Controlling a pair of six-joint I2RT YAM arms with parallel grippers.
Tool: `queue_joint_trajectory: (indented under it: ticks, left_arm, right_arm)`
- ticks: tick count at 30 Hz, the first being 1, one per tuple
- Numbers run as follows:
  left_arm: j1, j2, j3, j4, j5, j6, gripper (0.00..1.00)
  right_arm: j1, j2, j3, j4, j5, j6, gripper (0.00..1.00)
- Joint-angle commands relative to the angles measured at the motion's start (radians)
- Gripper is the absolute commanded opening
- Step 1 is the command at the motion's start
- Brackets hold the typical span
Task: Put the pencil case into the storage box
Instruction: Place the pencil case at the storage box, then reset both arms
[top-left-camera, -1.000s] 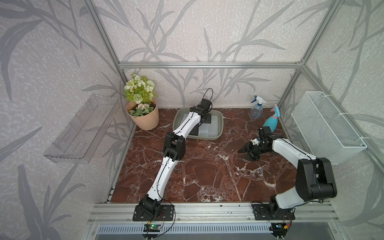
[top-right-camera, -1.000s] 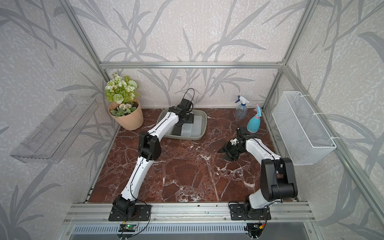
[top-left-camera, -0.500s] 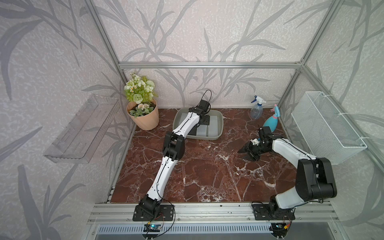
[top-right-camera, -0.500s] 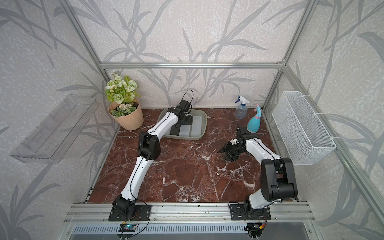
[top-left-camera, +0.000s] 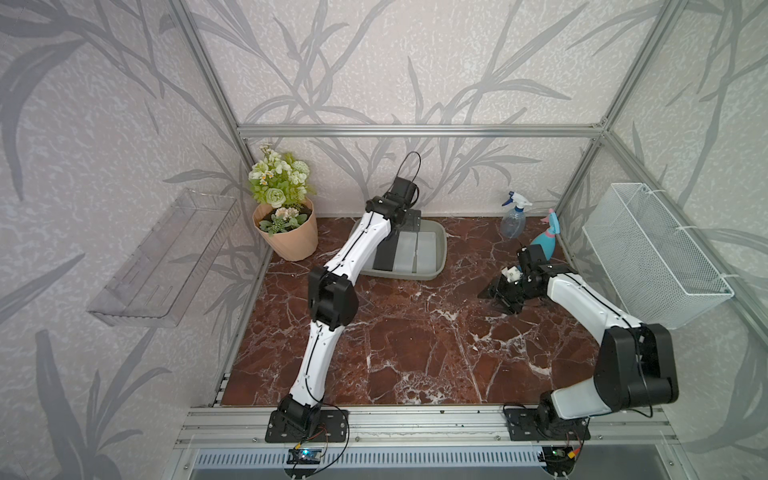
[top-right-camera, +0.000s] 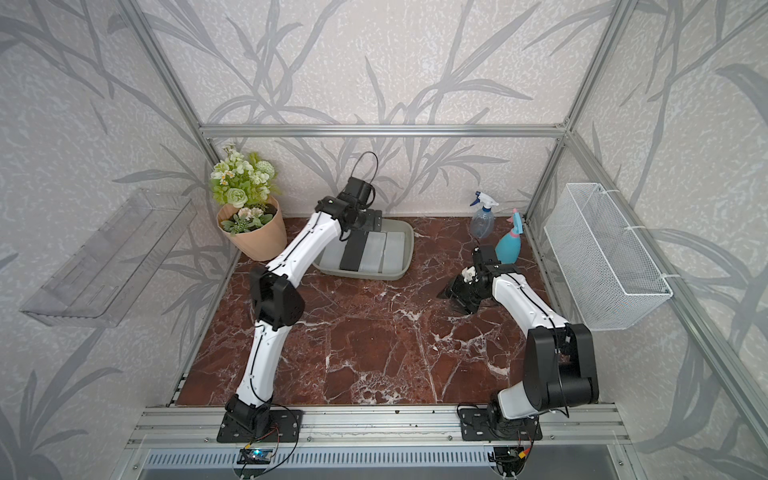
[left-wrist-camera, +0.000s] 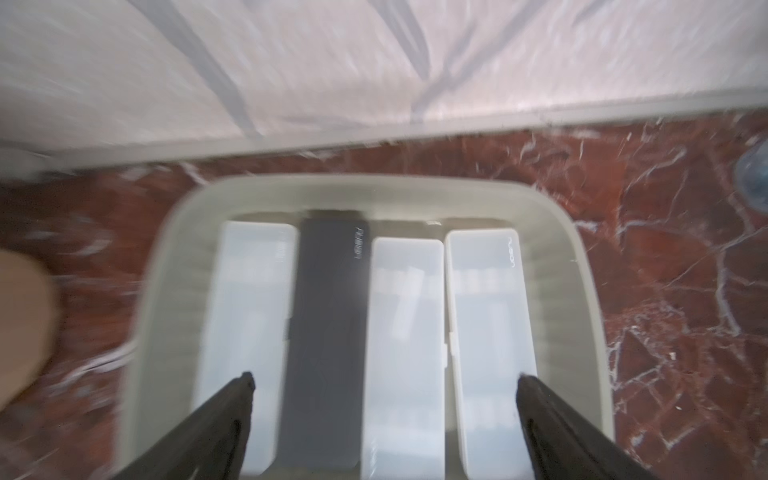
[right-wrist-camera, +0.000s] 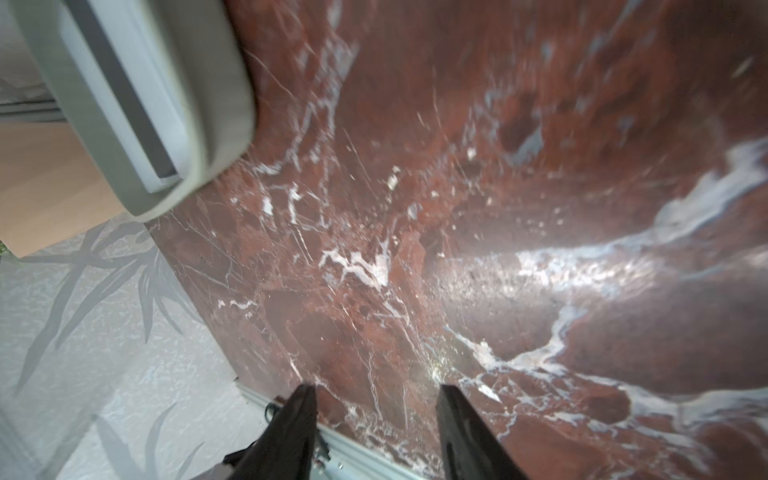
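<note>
With the back wall at twelve o'clock, the shallow grey-green plastic storage box (top-left-camera: 415, 274) with rounded corners sits at about twelve o'clock on the red-brown marble bench (top-left-camera: 415, 353).

Four long flat pencil cases lie inside it side by side, their ends pointing toward twelve. There is a frosted white pencil case (left-wrist-camera: 249, 311), a dark grey pencil case (left-wrist-camera: 328, 311) close against it, then a second white case (left-wrist-camera: 405, 332) and a third white case (left-wrist-camera: 486, 311). The left wrist view is smeared, so finer detail is lost.

The left tool (left-wrist-camera: 384, 380) hangs over the box's six o'clock end, its fingers spread wide and gripping nothing. The right tool (right-wrist-camera: 376, 390) is low over bare marble at about three o'clock, well apart from the box, its fingers parted with nothing between them.

A peach-coloured flower pot (top-left-camera: 291, 245) with green and white blooms stands at eleven o'clock, near the box. A clear spray bottle (top-left-camera: 513, 224) and a blue spray bottle (top-left-camera: 546, 243) stand at one o'clock. A white wire-mesh basket (top-left-camera: 648, 257) hangs on the three o'clock wall, and a clear plastic trough (top-left-camera: 166, 257) on the nine o'clock wall.
</note>
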Motion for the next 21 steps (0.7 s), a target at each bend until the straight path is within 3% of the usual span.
queue_joint_trajectory:
  ticks: [1, 3, 4, 6, 8, 9, 12, 14, 18, 21]
  left_arm:
    - [0.006, -0.379, -0.217, 0.038, -0.383, 0.052, 1.0]
    - [0.022, -0.616, -0.567, 0.261, -0.519, 0.111, 1.0]
    - [0.026, -0.763, -0.802, 0.469, -0.574, 0.172, 1.0]
    - [0.037, -1.024, -1.201, 0.895, -0.579, 0.318, 1.0]
    - [0.068, -1.24, -1.572, 1.341, -0.541, 0.429, 1.0]
    - [0.084, -1.305, -1.692, 1.443, -0.528, 0.442, 1.0]
    - [0.172, -1.403, -1.856, 1.352, -0.483, 0.329, 1.0]
    - [0.216, -1.425, -1.948, 1.314, -0.481, 0.264, 1.0]
    - [0.291, -1.456, -2.17, 1.509, -0.433, 0.218, 1.0]
    - [0.408, -1.384, -2.245, 1.551, -0.352, 0.072, 1.0]
  right_arm:
    - [0.004, -0.171, 0.053, -0.004, 0.314, -0.157, 0.6]
    - [0.004, -0.234, 0.013, 0.074, 0.453, -0.232, 0.67]
    - [0.004, -0.274, -0.05, 0.17, 0.505, -0.283, 0.71]
    - [0.004, -0.358, -0.214, 0.413, 0.606, -0.364, 0.78]
    - [0.003, -0.434, -0.383, 0.644, 0.716, -0.456, 0.99]
    - [0.003, -0.455, -0.45, 0.742, 0.745, -0.505, 0.99]
    - [0.001, -0.452, -0.631, 1.012, 0.763, -0.676, 0.99]
    - [-0.016, -0.385, -0.66, 1.075, 0.766, -0.655, 0.99]
    - [-0.016, -0.24, -0.713, 1.316, 0.757, -0.584, 0.99]
    - [-0.021, -0.092, -0.742, 1.551, 0.771, -0.569, 0.99]
